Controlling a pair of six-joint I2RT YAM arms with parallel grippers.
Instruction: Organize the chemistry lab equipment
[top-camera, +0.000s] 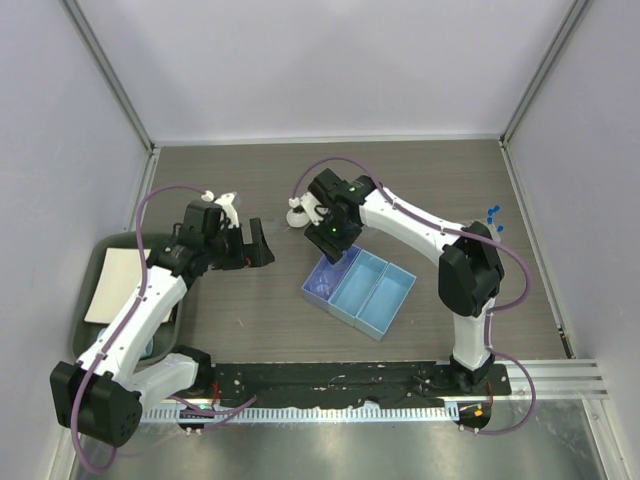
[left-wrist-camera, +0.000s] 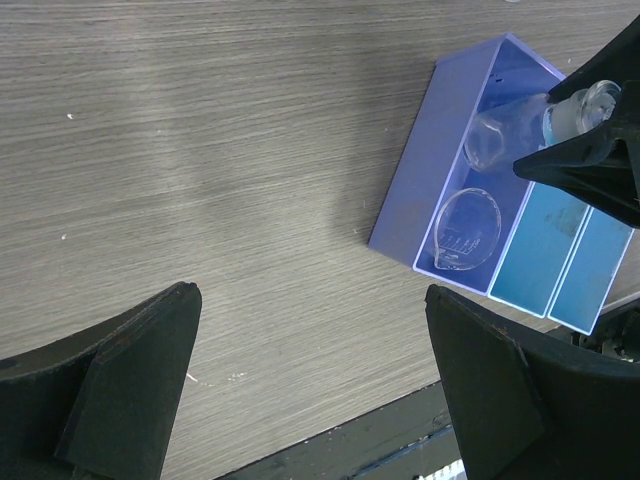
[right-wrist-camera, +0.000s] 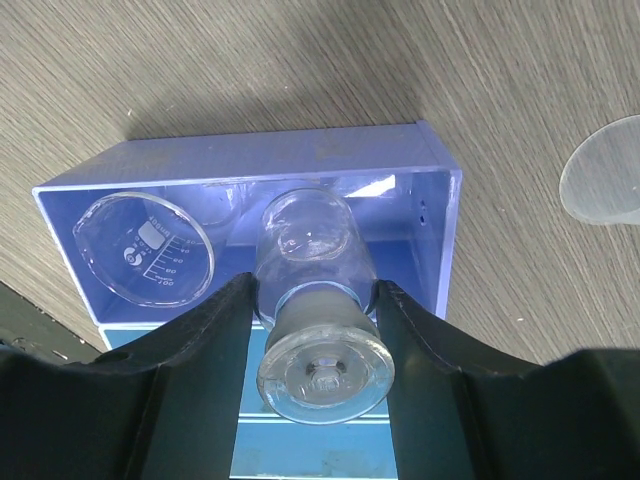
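My right gripper (right-wrist-camera: 318, 312) is shut on a small clear glass bottle (right-wrist-camera: 308, 232) with a glass stopper, holding it tilted over the purple end compartment (right-wrist-camera: 440, 200) of a blue organizer box (top-camera: 385, 300). A clear glass beaker (right-wrist-camera: 145, 248) stands upright in that compartment. Both also show in the left wrist view: the bottle (left-wrist-camera: 520, 125) and the beaker (left-wrist-camera: 468, 228). My left gripper (left-wrist-camera: 312, 320) is open and empty above bare table, left of the box. Blue-capped test tubes (top-camera: 494, 218) lie at the far right. A clear round dish-like item (right-wrist-camera: 605, 185) sits on the table beside the box.
A grey tray (top-camera: 95, 262) holding a white flat item stands at the left edge. The organizer's two pale-blue compartments (top-camera: 372, 288) hold nothing that shows. A black rail (top-camera: 350, 378) runs along the near edge.
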